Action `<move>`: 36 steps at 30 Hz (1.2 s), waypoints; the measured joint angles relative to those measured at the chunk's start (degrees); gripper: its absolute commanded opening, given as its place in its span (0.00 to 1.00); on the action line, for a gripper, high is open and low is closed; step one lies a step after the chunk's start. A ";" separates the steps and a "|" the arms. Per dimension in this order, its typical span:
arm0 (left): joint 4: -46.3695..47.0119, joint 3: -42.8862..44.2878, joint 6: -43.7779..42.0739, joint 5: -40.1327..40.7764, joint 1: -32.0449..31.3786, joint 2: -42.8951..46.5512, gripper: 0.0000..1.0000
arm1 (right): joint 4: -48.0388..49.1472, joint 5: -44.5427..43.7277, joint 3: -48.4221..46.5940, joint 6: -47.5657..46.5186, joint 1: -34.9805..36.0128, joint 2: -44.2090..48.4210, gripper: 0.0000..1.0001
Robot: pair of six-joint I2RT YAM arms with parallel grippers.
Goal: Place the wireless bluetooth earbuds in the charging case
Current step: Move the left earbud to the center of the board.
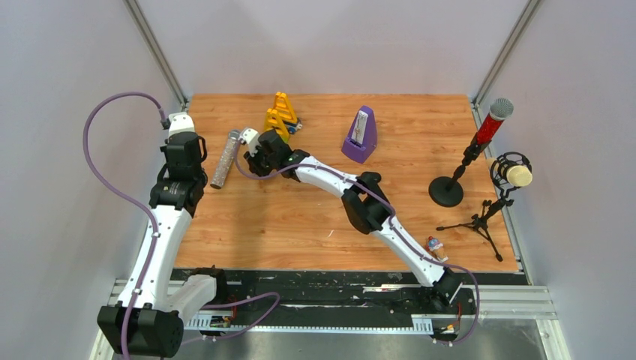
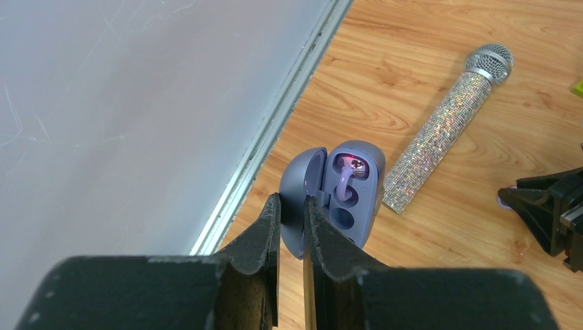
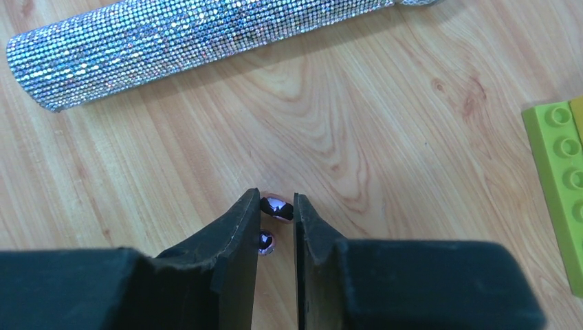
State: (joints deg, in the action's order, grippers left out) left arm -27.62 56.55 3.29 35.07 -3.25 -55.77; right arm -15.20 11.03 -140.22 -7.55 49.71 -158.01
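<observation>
Earbud [image 3: 278,207] pinched on the tabletop, case held open for it

Right tool [image 3: 275,199]: fingers drawn close, one on each side of the earbud. The bud lies on the wooden tabletop [image 3: 412,137] and fills the gap between them, so this reads as a pinch, not yet lifted. A second small glossy bit [image 3: 265,241] shows lower in the gap; cannot tell if it belongs to the same bud. Fingers come in from above, so the tiny bud is caught by its sides.

Left tool [image 2: 292,210]: pressed together on the lid of the charging case [image 2: 350,206]. The case is slate-blue with its lid swung open, at the tabletop's left edge by the wall. It is held up off the wood. The grip is on the lid, so the wells face out with nothing blocking them. The upper well holds the seated earbud [image 2: 348,172], pale purple stem, small light lit. The lower well [image 2: 342,218] is empty, presumably the target.

Around: glitter microphone [image 2: 447,124] lies just beyond the case. Green brick [image 3: 560,172] is well apart from the bud.

Judgement: about half done, one bud in and one to go. The next move likely needs a lift, a carry to the case, and the stem lined up with the empty well. Risks: the bud popping out of the pinch, or the case twisting on its hinge under the push.
</observation>
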 measured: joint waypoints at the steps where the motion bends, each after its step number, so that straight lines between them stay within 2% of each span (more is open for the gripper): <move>1: 0.02 0.00 0.00 0.00 0.00 -0.02 0.11 | 0.44 0.17 1.01 0.13 -0.02 0.59 0.14; 10: 0.07 0.00 0.00 -0.26 -0.09 -0.17 0.11 | -0.83 4.26 15.85 2.67 -1.60 12.22 0.11; 14: -0.07 0.00 0.04 -1.70 -0.11 -0.61 0.09 | -3.61 10.43 24.74 4.52 -4.52 22.27 0.14; 19: -0.13 0.04 0.39 -5.11 -0.13 -0.83 0.09 | -7.17 21.22 40.92 3.78 -10.19 37.55 0.17; 23: -0.26 0.07 0.66 -8.50 -0.13 -0.55 0.09 | -13.20 28.92 52.02 -1.46 -14.12 45.88 0.22; 27: -0.48 0.07 0.92 -11.72 -0.15 1.62 0.09 | -21.73 34.64 58.60 -9.68 -14.49 48.61 0.27; 31: -0.39 0.04 1.07 -13.88 -0.15 4.11 0.10 | -30.73 38.56 61.57 -19.26 -13.99 48.70 0.28; 36: 0.09 -0.15 1.29 -15.93 -0.15 5.29 0.10 | -39.41 40.04 60.78 -30.27 -13.75 47.43 0.31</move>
State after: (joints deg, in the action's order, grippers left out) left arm -27.53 56.40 4.58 19.14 -3.40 -50.48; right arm -54.61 51.07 -79.44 -37.82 35.97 -110.59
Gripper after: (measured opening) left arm 0.185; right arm 0.285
